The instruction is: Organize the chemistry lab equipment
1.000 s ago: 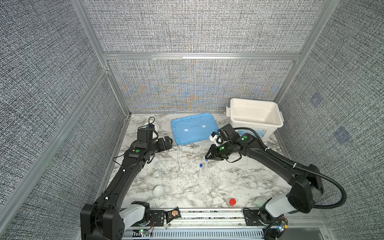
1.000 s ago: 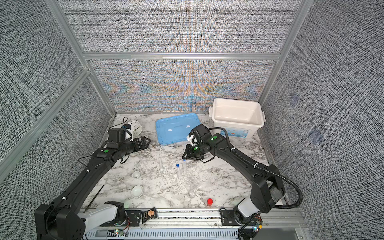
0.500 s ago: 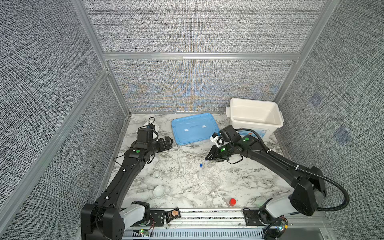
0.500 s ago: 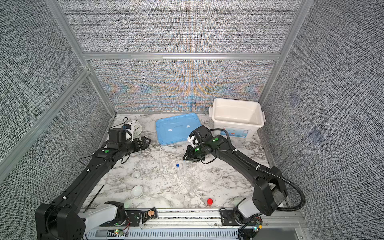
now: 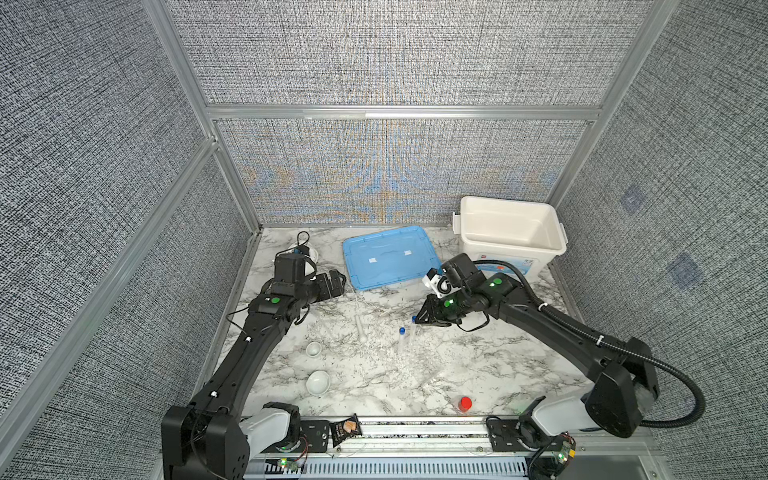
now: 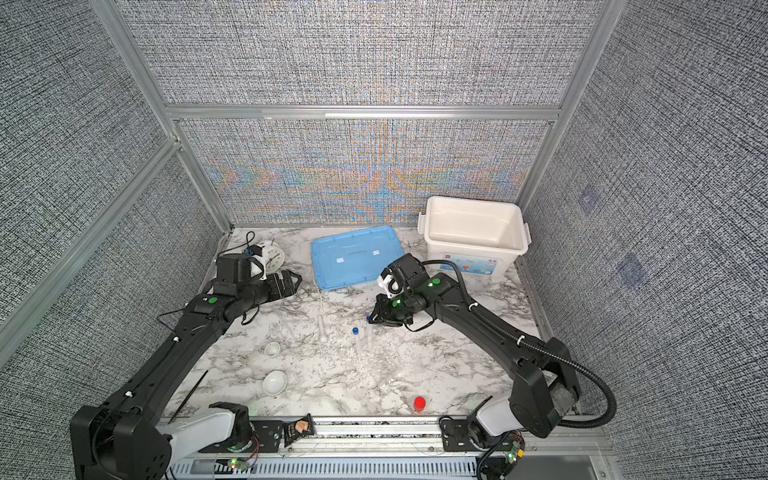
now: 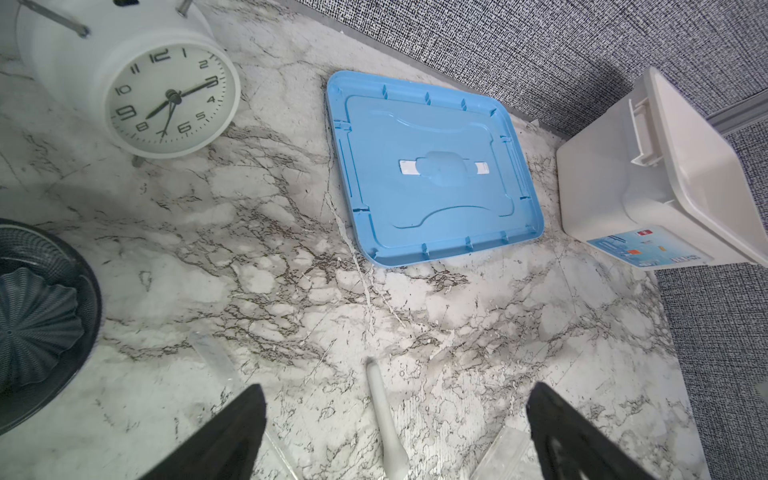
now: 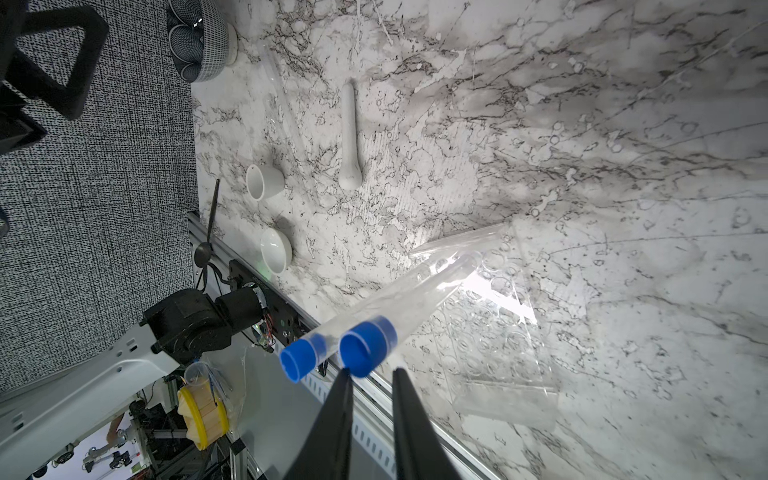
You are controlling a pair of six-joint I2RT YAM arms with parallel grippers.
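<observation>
Right gripper (image 8: 371,371), fingertips narrowly parted, meets the cap of one of two slim clear blue-capped tubes (image 8: 415,303), which sit mid-table at a clear perforated plastic rack (image 8: 507,353). I cannot tell whether it pinches the cap. Left gripper (image 7: 397,386), spread wide, hangs over the white pestle-like stick (image 7: 384,411). Two shallow white ceramic dishes (image 5: 318,381) sit at the table's left front.

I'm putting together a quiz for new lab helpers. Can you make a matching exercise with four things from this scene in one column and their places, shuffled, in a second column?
Things:
1. clock
2. lid
3. bin
4. pestle

Places, as seen in both top views:
A. back right corner
B. centre, lying in front of the lid
C. back left corner
D. back middle, lying flat

Pairs: 1-C, 2-D, 3-A, 4-B
</observation>
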